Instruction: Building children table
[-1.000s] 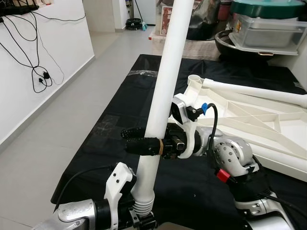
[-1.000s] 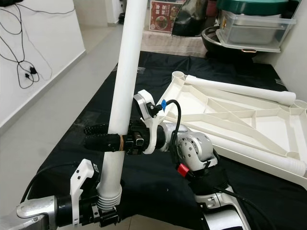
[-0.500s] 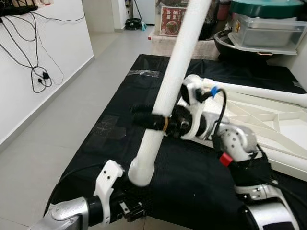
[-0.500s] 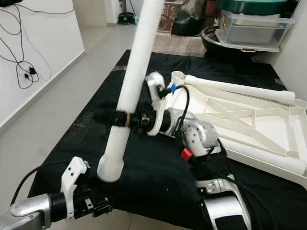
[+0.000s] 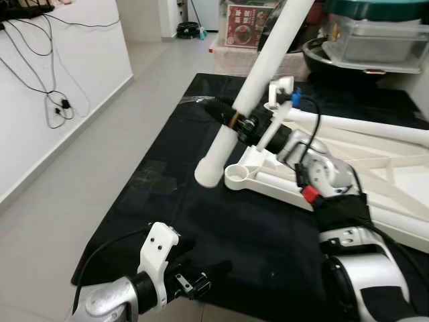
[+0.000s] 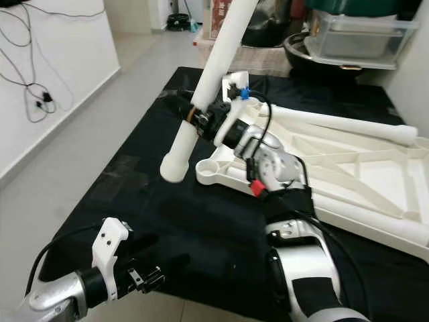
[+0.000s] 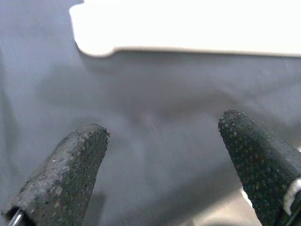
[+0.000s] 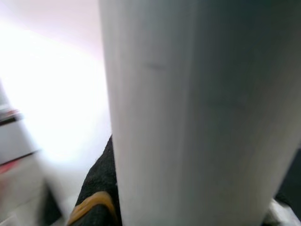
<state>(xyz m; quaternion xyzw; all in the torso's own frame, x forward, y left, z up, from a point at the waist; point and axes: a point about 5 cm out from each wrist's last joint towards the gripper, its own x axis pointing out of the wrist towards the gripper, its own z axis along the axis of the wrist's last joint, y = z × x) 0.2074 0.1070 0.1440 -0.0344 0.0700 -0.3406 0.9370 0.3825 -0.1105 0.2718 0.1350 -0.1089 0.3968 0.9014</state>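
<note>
The right hand [image 5: 231, 119] grips a white leg [image 5: 258, 84] tight, holding it tilted just above the empty corner socket [image 5: 236, 176] of the upside-down tabletop [image 5: 402, 181]. Other legs lie flat, not fitted yet. The left hand [image 7: 164, 155] is open and empty.

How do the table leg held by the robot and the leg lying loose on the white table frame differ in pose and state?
The held leg is tilted in the air, clamped by the right end effector; the loose leg lies flat along the table frame. The held leg's lower end hangs free; the loose leg's end lies near a frame corner. Both are white tubes.
</note>
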